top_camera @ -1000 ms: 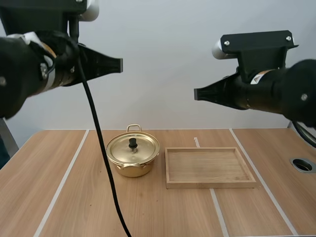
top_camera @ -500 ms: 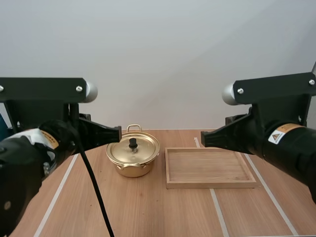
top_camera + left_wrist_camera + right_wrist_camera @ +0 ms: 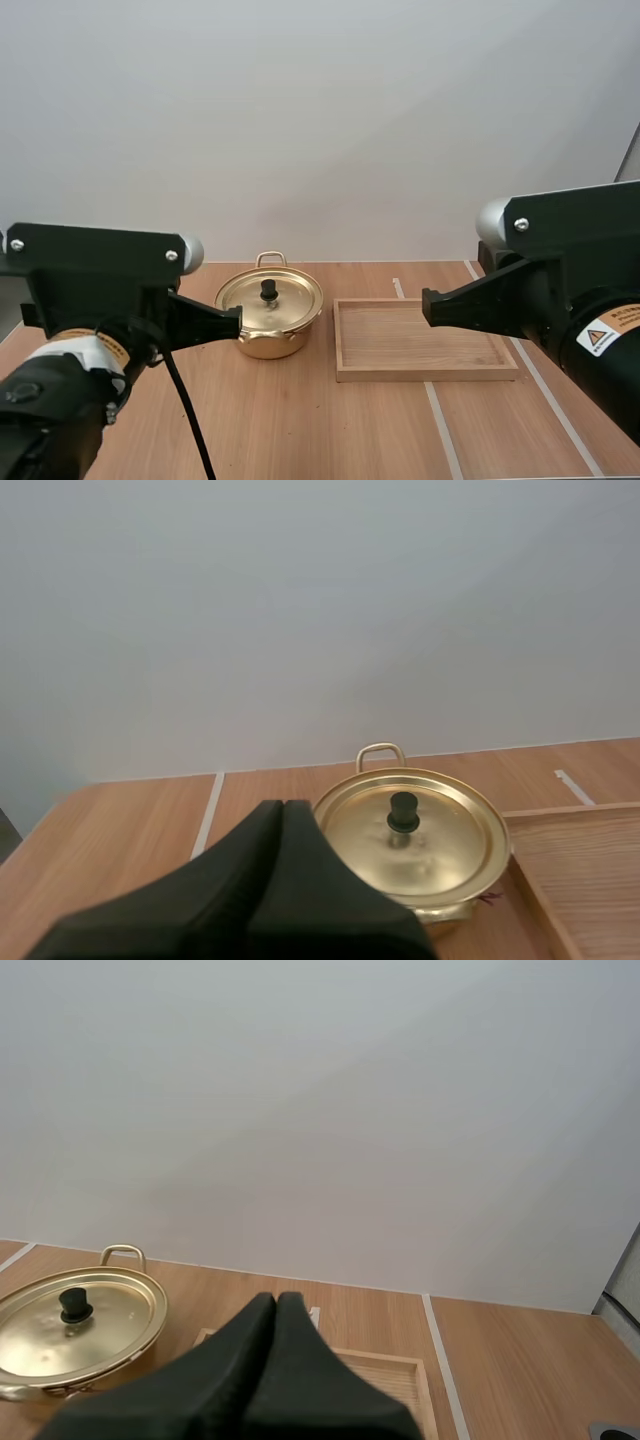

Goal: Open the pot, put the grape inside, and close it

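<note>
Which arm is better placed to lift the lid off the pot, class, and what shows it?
Probably left. The left gripper points at the pot, whose lid is on, from close beside it. The right gripper hangs by the wooden tray, farther from the knob. Both are shut and must open first.

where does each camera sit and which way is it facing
High view: behind and above the arm bases, looking forward and down over the table; both arms reach in, left claw aimed toward the pot, right claw toward the wooden tray.
Left wrist view: on the left arm, facing forward along its shut claw toward the pot.
Right wrist view: on the right arm, facing forward over its shut claw, pot and tray beyond.
Shared: all three show the pot with its lid on.
</note>
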Tool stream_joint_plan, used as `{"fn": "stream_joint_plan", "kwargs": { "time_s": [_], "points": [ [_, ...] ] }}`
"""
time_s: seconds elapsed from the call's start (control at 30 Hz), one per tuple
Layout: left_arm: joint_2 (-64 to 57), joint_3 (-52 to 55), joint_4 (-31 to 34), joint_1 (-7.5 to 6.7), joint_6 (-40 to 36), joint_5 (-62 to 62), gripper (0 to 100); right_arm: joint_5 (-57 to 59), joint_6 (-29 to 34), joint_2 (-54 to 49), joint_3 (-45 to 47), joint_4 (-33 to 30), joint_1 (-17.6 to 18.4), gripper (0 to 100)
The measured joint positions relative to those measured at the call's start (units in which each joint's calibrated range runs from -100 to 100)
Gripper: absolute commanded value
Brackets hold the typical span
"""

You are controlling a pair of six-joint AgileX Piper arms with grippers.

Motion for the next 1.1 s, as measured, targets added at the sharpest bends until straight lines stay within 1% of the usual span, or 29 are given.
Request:
{"fn": "stream_joint_plan", "kwargs": {
  "time_s": [0.2, 0.33, 0.53, 0.73, 0.8, 0.93, 1.1],
  "points": [
    [-1.54, 12.47, 2.02, 0.00, 0.00, -15.17, 0, -0.16, 0.00, 0.00, 0.00, 0.00, 0.00, 0],
    [-1.54, 16.82, 2.30, 0.00, -2.21, -19.61, 0, -1.05, 0.00, 0.00, 0.58, 0.00, 0.00, 0],
    [-1.54, 19.50, 2.41, 0.00, -2.98, -19.74, 0, -3.75, 0.00, -0.10, 5.08, 0.00, 0.00, 0],
    [-1.54, 19.50, 2.41, 0.00, -3.07, -21.05, 0, -11.54, 0.00, -0.10, 7.93, 0.00, 0.00, 0],
    [-1.54, 19.50, 2.41, 0.30, -3.07, -21.09, 0, -13.89, 0.00, -0.10, 8.07, 0.00, 0.00, 0],
    [-3.03, 19.50, 2.52, 1.59, -3.07, -21.09, 0, -18.50, 0.00, -0.10, 8.07, 0.00, 0.00, 0],
    [-6.70, 19.50, 2.52, 1.98, -3.07, -21.09, 0, -19.78, -3.08, -0.10, 8.07, 0.00, 0.00, 0]
  ]
}}
